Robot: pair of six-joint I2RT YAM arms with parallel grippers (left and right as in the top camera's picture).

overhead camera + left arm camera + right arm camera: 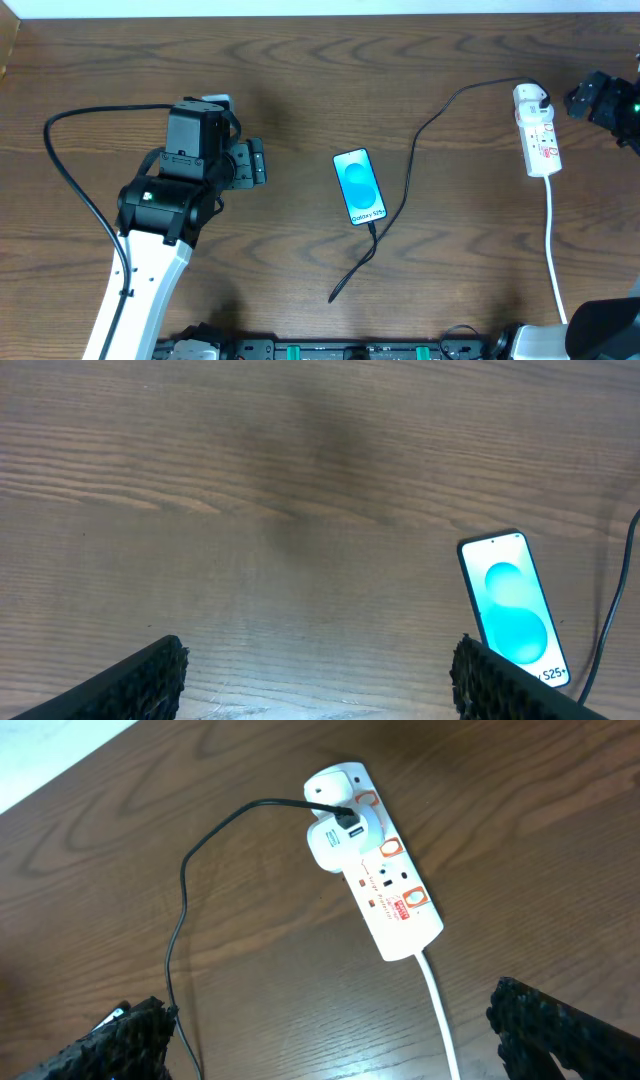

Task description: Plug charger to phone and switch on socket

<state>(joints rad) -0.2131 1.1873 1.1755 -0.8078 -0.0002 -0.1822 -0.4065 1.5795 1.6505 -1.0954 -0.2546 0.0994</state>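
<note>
Wood table (300, 80). Left gripper (318, 660) hovers left of centre, fingers spread wide, holding nothing. Right gripper (328, 1000) hangs over the socket (385, 885) at far right, likewise released. Phone (359, 186) lies centre, screen up. Charger (183, 880) runs from the socket's adapter past the phone's near edge, its tip back at that edge.

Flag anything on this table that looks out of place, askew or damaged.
Nothing is spilled or damaged. The phone lies slightly tilted, and the charger cable trails past its lower end toward the front edge; whether its tip is in the phone cannot be told.
</note>
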